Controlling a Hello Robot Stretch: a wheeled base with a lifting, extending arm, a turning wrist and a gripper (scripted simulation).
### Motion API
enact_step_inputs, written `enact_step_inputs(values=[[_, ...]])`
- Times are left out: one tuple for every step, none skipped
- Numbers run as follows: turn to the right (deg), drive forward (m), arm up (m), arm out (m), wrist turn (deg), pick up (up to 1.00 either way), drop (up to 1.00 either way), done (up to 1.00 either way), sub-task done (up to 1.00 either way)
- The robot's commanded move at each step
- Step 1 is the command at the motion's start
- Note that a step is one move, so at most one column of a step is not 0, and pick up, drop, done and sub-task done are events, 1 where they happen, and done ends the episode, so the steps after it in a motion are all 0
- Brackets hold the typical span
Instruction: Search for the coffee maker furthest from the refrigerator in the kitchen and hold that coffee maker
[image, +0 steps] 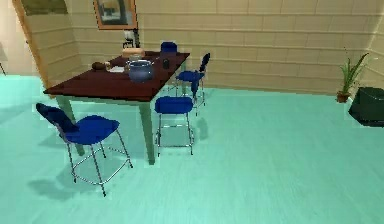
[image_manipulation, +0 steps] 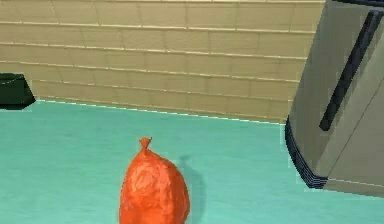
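A tall grey refrigerator (image_manipulation: 345, 95) with a dark handle stands at the arm side view's right, against the tan brick wall. At the far end of the dark red dining table (image: 95, 85) in the forward view, a small dark and white appliance (image: 131, 41) stands near the wall; its shape is too small to name. A blue pot (image: 141, 69) sits in the middle of the table.
Several blue chairs (image: 88, 130) ring the table. A potted plant (image: 347, 78) and a dark bin (image: 369, 105) stand at the forward view's right; the bin (image_manipulation: 14, 90) shows again at the arm side view's left. An orange tied bag (image_manipulation: 154, 190) lies on the teal floor.
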Motion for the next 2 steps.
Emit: enact_step_inputs(values=[[0.0, 0.75, 0.00, 0.00, 0.0, 0.00, 0.00, 0.00, 0.00], [45.0, 0.00, 0.00, 0.00, 0.0, 0.00, 0.00, 0.00, 0.00]])
